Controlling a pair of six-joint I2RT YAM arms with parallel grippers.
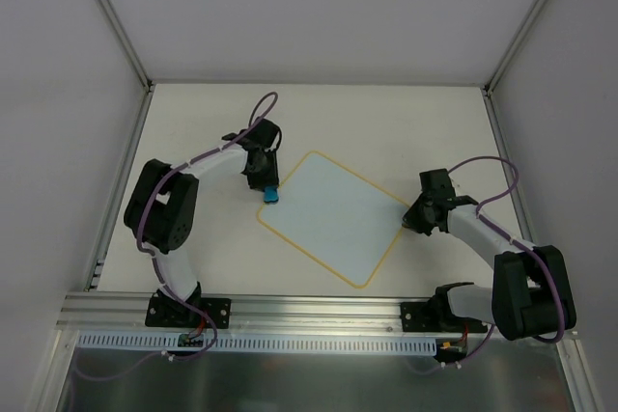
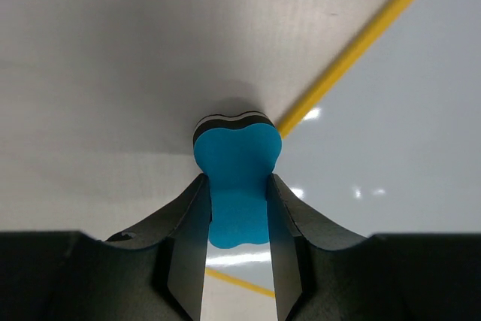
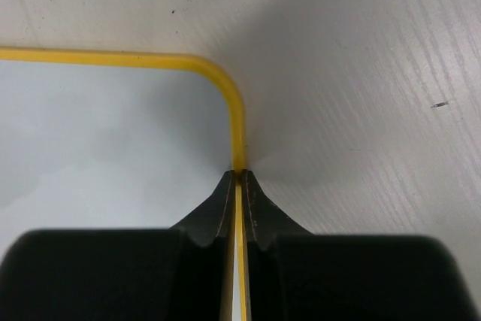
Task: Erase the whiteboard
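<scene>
The whiteboard [image 1: 333,219] lies flat on the table, turned like a diamond, its pale surface free of writing inside a thin yellow border. My left gripper [image 1: 266,185] is shut on a small blue eraser [image 1: 269,195] at the board's left corner. In the left wrist view the eraser [image 2: 237,163] is pinched between the fingers [image 2: 188,223], right over the yellow edge of the whiteboard [image 2: 391,125]. My right gripper [image 1: 407,222] is shut. Its tips [image 3: 240,173] rest on the yellow border beside the rounded right corner of the whiteboard [image 3: 113,133].
White walls enclose the table [image 1: 193,132] at the left, back and right. An aluminium rail [image 1: 309,308] runs along the near edge between the two arm bases. Bare tabletop surrounds the board.
</scene>
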